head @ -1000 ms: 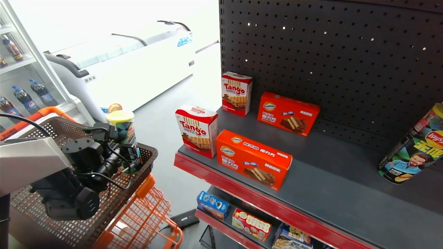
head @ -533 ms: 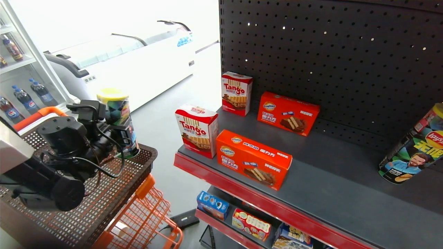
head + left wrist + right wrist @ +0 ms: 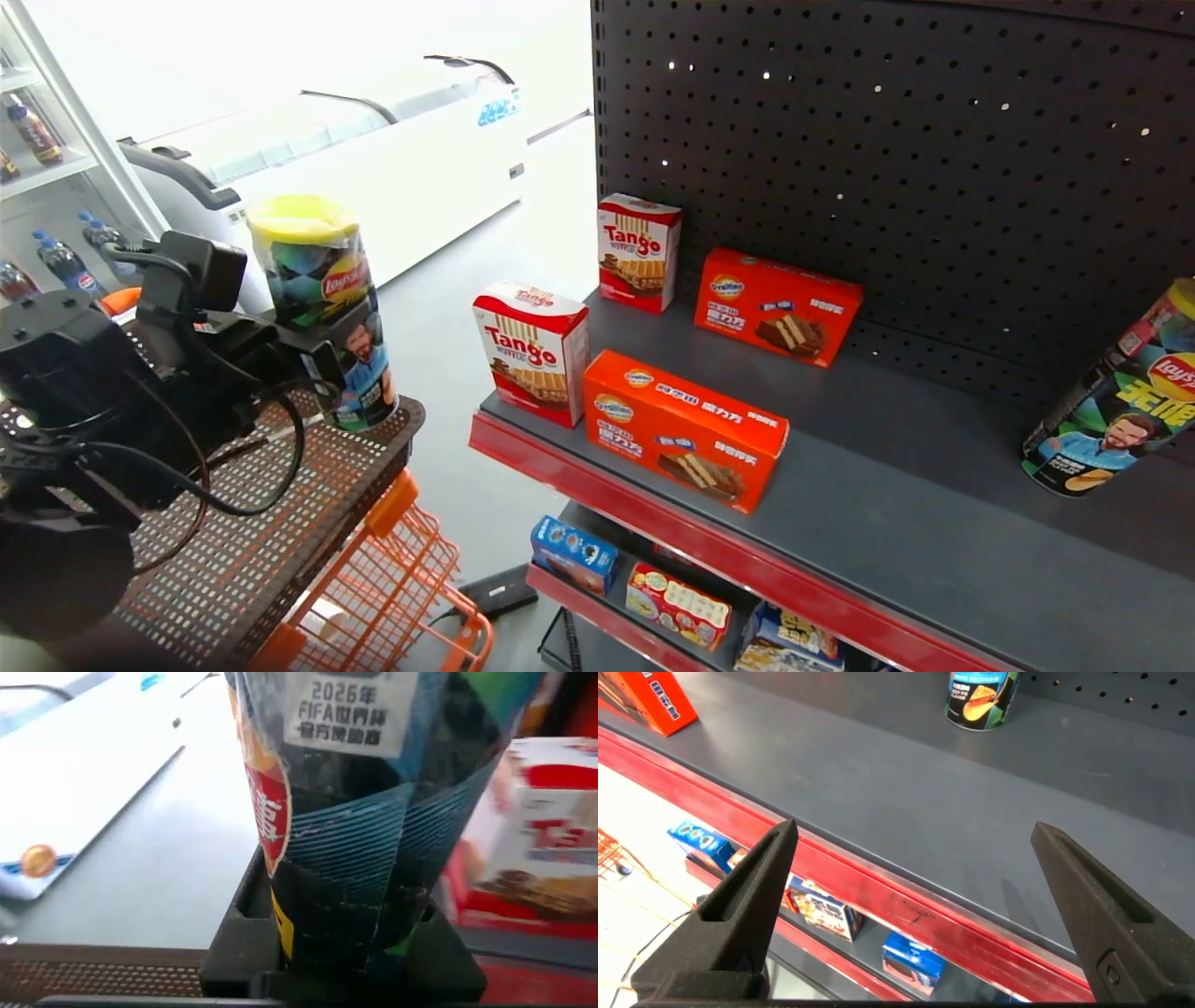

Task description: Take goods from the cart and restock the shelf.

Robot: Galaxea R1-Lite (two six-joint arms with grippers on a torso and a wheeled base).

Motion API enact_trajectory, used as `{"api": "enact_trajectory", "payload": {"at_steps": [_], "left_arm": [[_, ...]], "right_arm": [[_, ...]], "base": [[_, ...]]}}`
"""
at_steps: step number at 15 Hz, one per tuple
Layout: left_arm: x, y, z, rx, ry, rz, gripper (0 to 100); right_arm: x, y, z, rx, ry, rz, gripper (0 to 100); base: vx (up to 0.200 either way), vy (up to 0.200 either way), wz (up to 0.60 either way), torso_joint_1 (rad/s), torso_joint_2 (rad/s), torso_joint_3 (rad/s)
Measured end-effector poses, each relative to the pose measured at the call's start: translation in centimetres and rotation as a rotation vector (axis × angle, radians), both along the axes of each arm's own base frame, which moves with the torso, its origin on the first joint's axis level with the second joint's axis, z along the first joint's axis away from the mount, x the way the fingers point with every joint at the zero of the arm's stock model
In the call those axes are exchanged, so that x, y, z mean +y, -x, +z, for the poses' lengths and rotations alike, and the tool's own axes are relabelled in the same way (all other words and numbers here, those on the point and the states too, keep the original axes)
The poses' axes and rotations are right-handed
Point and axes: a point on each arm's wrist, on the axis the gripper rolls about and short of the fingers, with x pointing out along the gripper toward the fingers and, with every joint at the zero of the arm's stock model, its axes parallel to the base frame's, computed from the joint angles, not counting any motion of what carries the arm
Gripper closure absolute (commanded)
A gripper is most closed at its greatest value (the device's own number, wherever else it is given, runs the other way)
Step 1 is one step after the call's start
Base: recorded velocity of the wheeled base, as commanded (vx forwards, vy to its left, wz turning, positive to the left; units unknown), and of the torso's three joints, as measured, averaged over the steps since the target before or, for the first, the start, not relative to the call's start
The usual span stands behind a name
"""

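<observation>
My left gripper (image 3: 322, 373) is shut on a tall chips can (image 3: 322, 308) with a yellow lid, holding it upright above the front corner of the brown cart basket (image 3: 280, 523). In the left wrist view the can (image 3: 364, 812) stands between the jaws. The dark shelf board (image 3: 887, 495) lies to the right with red-and-white wafer boxes (image 3: 532, 350) and orange boxes (image 3: 686, 429) on it. A second chips can (image 3: 1116, 401) stands in front of the pegboard at the far right. My right gripper (image 3: 924, 915) is open over the shelf's red front edge (image 3: 878, 877), with the far can (image 3: 982, 695) beyond.
A second wafer box (image 3: 639, 250) and orange box (image 3: 775, 303) stand at the shelf's back. Lower shelves hold small snack boxes (image 3: 677, 605). An orange wire basket (image 3: 392, 579) hangs under the cart. A white chest freezer (image 3: 355, 168) and a drinks fridge (image 3: 47, 187) stand behind.
My left gripper has lifted the chips can up out of the cart basket and carried it slightly toward the shelf. The boxes on the shelf stayed put.
</observation>
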Motion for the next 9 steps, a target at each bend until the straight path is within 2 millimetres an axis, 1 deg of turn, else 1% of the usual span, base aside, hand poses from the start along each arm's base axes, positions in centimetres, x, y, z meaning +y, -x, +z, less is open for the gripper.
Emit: {"api": "enact_trajectory", "payload": {"at_steps": [4,6,9], "left_arm": [[-2.0,2.9,0.8,-0.012,0.010,-0.132,100],[-3.1,4.3,0.7,0.007,0.025,-0.194,100],[-4.0,5.9,0.4,0.026,0.027,-0.248,100]], "right_arm": [[0.0,0.0,0.0,0.000,0.000,-0.001,0],[0.0,0.0,0.0,0.000,0.000,-0.001,0],[0.0,0.0,0.0,0.000,0.000,0.000,0]], "base": [[0.000,0.000,0.00,0.000,0.00,0.000],[0.000,0.000,0.00,0.000,0.00,0.000],[0.000,0.000,0.00,0.000,0.00,0.000]]}}
